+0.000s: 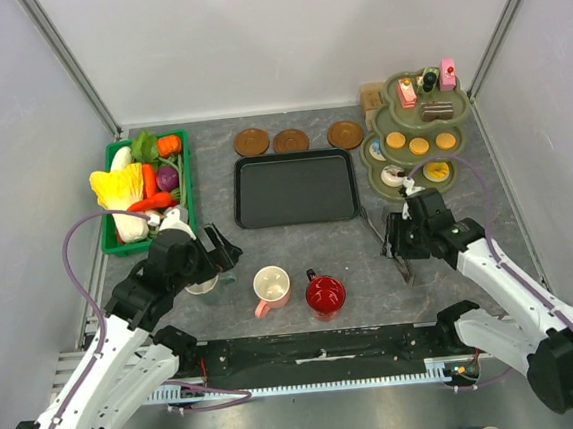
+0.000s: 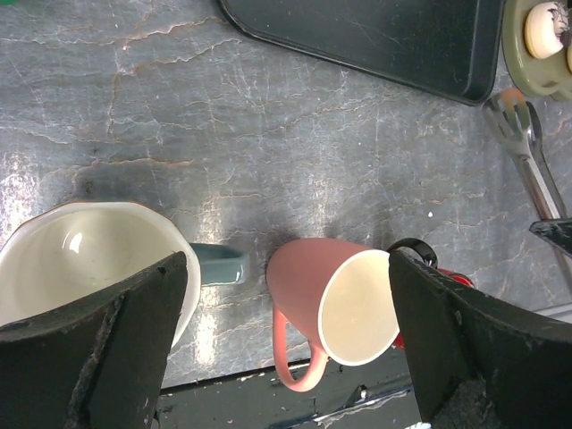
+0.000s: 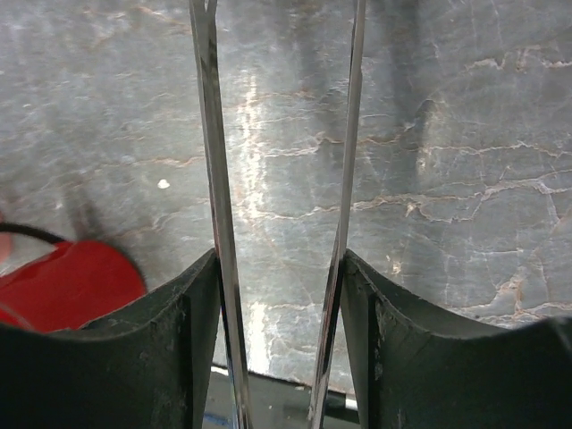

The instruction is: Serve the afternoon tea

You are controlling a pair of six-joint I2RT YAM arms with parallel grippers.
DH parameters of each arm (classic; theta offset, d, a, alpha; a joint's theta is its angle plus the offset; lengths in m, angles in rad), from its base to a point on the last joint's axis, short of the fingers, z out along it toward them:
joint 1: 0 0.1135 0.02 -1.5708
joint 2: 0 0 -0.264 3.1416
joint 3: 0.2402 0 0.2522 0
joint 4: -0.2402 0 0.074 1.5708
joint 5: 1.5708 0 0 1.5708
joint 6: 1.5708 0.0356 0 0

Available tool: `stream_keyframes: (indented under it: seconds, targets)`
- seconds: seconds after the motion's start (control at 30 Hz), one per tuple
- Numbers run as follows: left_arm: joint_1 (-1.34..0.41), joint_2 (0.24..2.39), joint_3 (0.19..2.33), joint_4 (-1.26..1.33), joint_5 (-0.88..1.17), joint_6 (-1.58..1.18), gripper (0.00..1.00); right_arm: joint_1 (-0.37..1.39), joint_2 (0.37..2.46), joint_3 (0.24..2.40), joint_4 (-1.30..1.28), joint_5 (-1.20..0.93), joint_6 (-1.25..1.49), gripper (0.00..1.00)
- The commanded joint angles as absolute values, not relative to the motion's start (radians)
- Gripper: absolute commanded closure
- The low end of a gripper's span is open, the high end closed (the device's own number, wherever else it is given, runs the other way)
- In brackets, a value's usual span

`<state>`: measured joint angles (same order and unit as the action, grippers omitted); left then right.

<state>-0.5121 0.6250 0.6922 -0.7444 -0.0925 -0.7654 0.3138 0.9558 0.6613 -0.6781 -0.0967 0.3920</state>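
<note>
- My left claw [image 1: 214, 264] stands wide open, its fingers [image 2: 116, 349] far apart and gripping nothing.
- The whitish mug [image 2: 85, 255] stands upright directly under one of those fingers. Its blue-grey handle points into the gap. The wrist view does not show me whether the finger touches the rim.
- The pink mug [image 2: 335, 299] stands just beyond the gap, nearer the other finger and apart from both. Its handle is turned toward the near edge of the table [image 1: 464, 174].
- The red mug [image 1: 325, 294] stands just past the pink one, on the side away from my left claw, roughly between my two claws.
- My right claw [image 3: 277, 268] is closed around the metal tongs [image 3: 214, 143]. Each finger presses on the outside of one blade. Both blades run forward out of the grip, over bare stone-grey tabletop.
- The cakes and biscuits [image 1: 419, 146] sit on a green tiered stand [image 1: 458, 111] just ahead of my right claw.
- A dark tray [image 1: 294, 189] lies ahead of both claws, between them, with three brown coasters [image 1: 291, 140] in a row beyond it.
- A green crate [image 1: 187, 173] of toy vegetables [image 1: 128, 183] stands ahead of my left claw, to its outer side.
</note>
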Motion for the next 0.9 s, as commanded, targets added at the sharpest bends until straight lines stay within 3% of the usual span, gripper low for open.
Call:
stream_keyframes:
  seconds: [0.0,0.17,0.27,0.3,0.33,0.63,0.87]
  targets:
    - [-0.511,0.627,0.686,-0.698,-0.069,-0.778,0.01,0.377,0.982,0.614,-0.578,0.097,0.508,0.40]
    - [-0.509,0.612,0.673,-0.698,-0.060,-0.784,0.01,0.413,0.996,0.558,-0.534,0.167,0.549,0.39]
    - [-0.511,0.603,0.667,-0.703,-0.061,-0.782,0.01,0.416,1.003,0.534,-0.514,0.152,0.552,0.31]
    - [-0.509,0.603,0.669,-0.709,-0.066,-0.784,0.01,0.417,1.006,0.528,-0.508,0.144,0.551,0.27]
    - [-0.509,0.603,0.670,-0.718,-0.066,-0.785,0.01,0.417,1.005,0.523,-0.505,0.141,0.551,0.02]
    - [-0.508,0.592,0.687,-0.756,-0.060,-0.796,0.01,0.417,0.933,0.534,-0.499,0.147,0.529,0.02]
    - [-0.509,0.574,0.744,-0.811,-0.074,-0.782,0.01,0.417,0.798,0.670,-0.492,0.192,0.462,0.02]
